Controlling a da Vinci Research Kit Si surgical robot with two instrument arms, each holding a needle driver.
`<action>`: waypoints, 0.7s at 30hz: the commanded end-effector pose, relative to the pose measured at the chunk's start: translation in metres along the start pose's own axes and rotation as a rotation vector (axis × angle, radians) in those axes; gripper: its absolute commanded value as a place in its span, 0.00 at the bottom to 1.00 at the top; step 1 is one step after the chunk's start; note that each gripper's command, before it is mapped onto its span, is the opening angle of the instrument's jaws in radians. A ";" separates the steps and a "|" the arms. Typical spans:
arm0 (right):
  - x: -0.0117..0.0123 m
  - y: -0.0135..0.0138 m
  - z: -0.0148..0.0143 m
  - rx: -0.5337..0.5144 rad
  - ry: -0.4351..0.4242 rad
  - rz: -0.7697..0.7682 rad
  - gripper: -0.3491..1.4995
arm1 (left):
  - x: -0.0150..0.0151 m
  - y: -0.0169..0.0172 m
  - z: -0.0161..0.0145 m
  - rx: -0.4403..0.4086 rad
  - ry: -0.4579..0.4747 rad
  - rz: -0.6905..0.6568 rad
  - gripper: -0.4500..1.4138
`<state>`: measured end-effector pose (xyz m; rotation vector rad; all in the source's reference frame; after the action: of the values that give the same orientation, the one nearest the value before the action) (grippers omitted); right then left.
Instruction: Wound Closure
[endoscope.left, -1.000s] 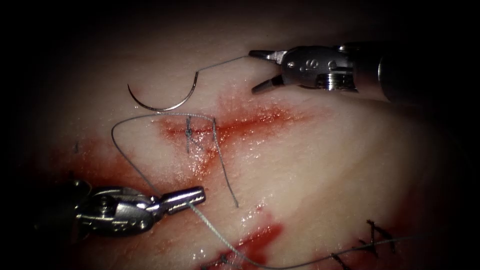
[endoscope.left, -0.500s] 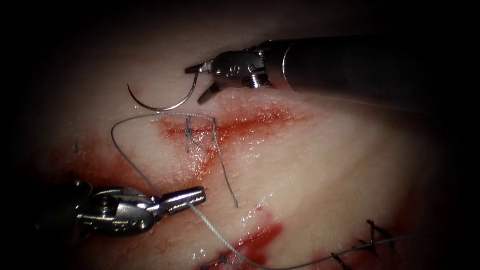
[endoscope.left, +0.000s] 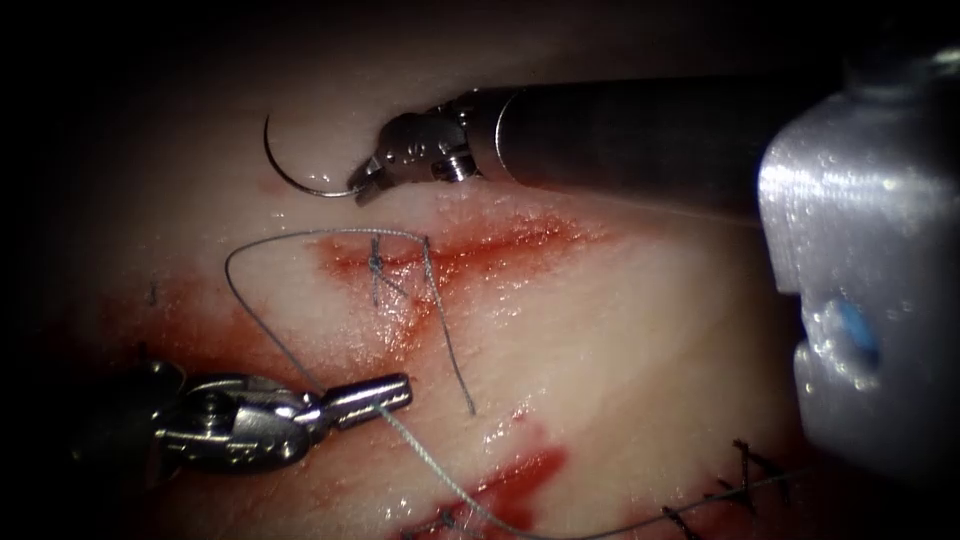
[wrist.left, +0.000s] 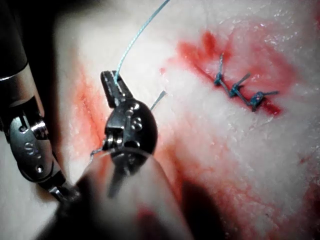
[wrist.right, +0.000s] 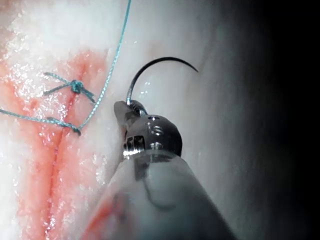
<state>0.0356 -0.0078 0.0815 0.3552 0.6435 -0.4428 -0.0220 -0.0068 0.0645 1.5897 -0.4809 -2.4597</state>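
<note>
The curved needle (endoscope.left: 290, 170) is held beyond the cut (endoscope.left: 470, 245) and out of the flesh. My right tool (endoscope.left: 362, 188) is shut on it close to its thread end; the point arcs up and away at the left. The right wrist view shows that grip (wrist.right: 127, 112) and the needle (wrist.right: 160, 62) curving off. My left tool (endoscope.left: 385, 395) sits at the near left, shut on the thread (endoscope.left: 250, 320), also seen in the left wrist view (wrist.left: 111, 87). That thread loops round to an untied stitch (endoscope.left: 376, 265) on the cut.
A loose thread tail (endoscope.left: 450, 340) hangs down from the stitch. Red fluid (endoscope.left: 520, 470) pools near the front. Several dark older stitches (endoscope.left: 745, 475) sit at the lower right, with thread running past them. The right tool's shaft (endoscope.left: 620, 130) spans the upper right.
The right tool moved left to the needle's thread end and shut on it; the needle swung so its point stands higher. The left tool stayed still.
</note>
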 end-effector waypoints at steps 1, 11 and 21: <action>0.0000 0.0007 0.0000 0.009 -0.001 0.032 0.00 | -0.0003 -0.0003 0.0007 0.002 0.002 0.002 0.00; -0.0039 -0.0031 -0.0068 -0.111 -0.006 0.432 0.00 | -0.0003 -0.0004 0.0008 0.002 0.001 0.001 0.00; -0.0136 -0.0177 -0.0182 -0.347 -0.020 0.716 0.00 | -0.0008 -0.0017 -0.0001 -0.009 0.009 0.038 0.00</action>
<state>0.0076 -0.0114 0.0727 0.2251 0.5260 0.3556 -0.0207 -0.0054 0.0640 1.5690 -0.4859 -2.4191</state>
